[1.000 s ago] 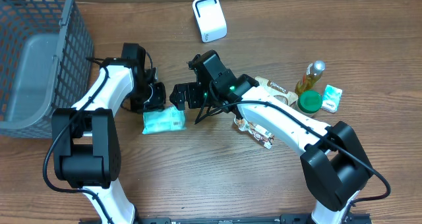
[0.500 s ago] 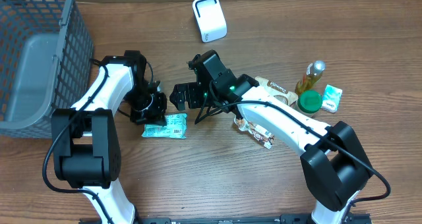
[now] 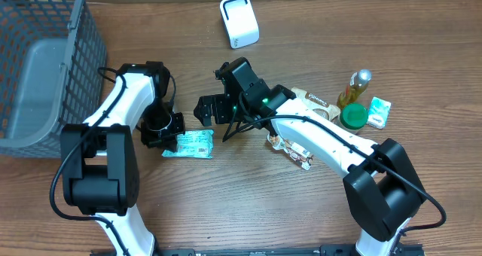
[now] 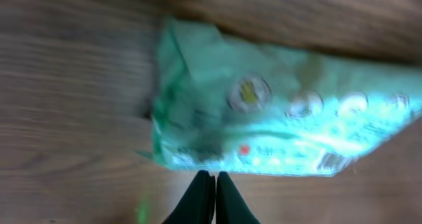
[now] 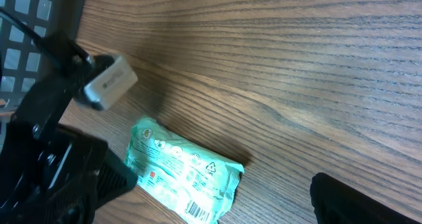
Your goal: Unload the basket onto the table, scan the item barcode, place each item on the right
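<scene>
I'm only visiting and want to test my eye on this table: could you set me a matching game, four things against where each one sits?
Things:
1. green packet
2. white box
3. wire basket
4. green lid

Places:
A. far left edge of the table
B. far side, near the centre, standing alone
C. on the right, beside a small bottle
D. near the middle, lying flat on the wood

Pairs: 1-D, 2-B, 3-A, 4-C
</scene>
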Tool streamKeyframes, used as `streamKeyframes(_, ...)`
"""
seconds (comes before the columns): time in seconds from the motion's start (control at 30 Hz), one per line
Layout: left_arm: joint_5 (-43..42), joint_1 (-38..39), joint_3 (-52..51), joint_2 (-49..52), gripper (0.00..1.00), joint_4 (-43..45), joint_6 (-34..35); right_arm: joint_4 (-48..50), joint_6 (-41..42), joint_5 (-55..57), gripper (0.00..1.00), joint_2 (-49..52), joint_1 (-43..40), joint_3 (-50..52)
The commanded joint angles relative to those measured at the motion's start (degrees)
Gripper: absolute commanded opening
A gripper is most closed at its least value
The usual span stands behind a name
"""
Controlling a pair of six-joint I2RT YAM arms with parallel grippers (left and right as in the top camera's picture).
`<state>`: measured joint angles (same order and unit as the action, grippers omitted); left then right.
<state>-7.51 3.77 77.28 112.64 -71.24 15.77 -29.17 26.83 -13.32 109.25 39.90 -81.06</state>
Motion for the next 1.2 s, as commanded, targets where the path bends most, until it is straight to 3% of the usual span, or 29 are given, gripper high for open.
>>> streamKeyframes(0.0,3.85,0.42,-0.39,0.17,0.09,1.18,3.41,0.37,-0.11,-0.28,1.0,0.48,0.2,-0.61)
streamKeyframes(0.4,3.5,0.42,-5.88,0.17,0.04,2.47,3.61,0.37,-0.11,-0.28,1.0,0.48,0.2,-0.61)
streamKeyframes(0.8,3.32,0.33,-6.91,0.17,0.05,17.81,3.56,0.37,-0.13,-0.28,1.0,0.48,0.2,-0.61)
streamKeyframes(1.03,-6.73,0.35,-6.91,0.17,0.06,22.67,3.5,0.37,-0.13,-0.28,1.0,0.48,0.2,-0.61)
streamKeyframes(1.17,-6.93,0.33,-6.38,0.17,0.05,22.67,2.82,0.37,-0.13,-0.28,1.0,0.48,0.2,-0.61)
